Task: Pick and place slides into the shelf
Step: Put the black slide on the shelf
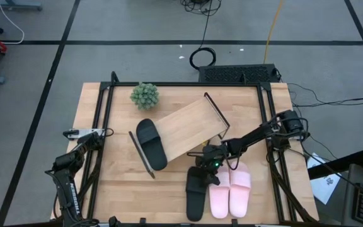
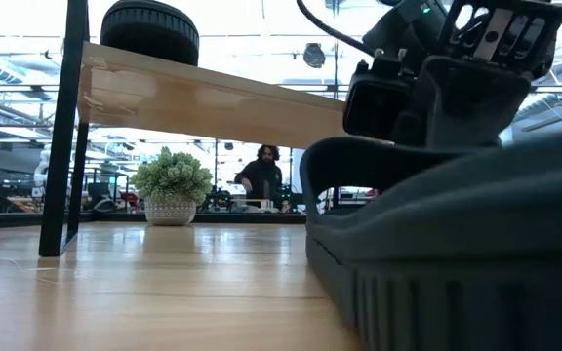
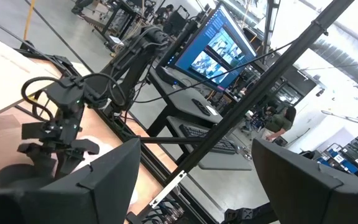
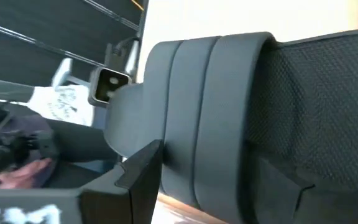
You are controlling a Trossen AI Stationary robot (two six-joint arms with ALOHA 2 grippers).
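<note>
One black slide (image 1: 151, 144) already lies on the shelf (image 1: 188, 129), which rests at an angle across the middle of the table (image 1: 106, 189). The second black slide (image 1: 196, 193) lies on the table near the front edge, with the pink pair (image 1: 230, 192) just beside it. All three remain to be placed.

The step in hand is the pick of the second black slide. The right pincer (image 1: 209, 165) hangs over that slide's strap end. In the right wrist view the strap (image 4: 229, 118) fills the picture between the two dark fingers (image 4: 135, 174), which stand apart on either side of it – the strap sits between them, but the pictures do not show whether the pads touch it. No lift is evident: in the low view the slide's sole sits flat on the table.

The left pincer (image 3: 191, 180) waits at the table's left front corner, fingers apart and empty.

The next move calls for closing the right pincer on the strap and confirming a firm hold before raising. The carry must then clear the shelf's wire end frame (image 1: 217, 113) and bring the slide down onto the free board next to the black one already there – aligned with it, so room remains for the pink pair.
</note>
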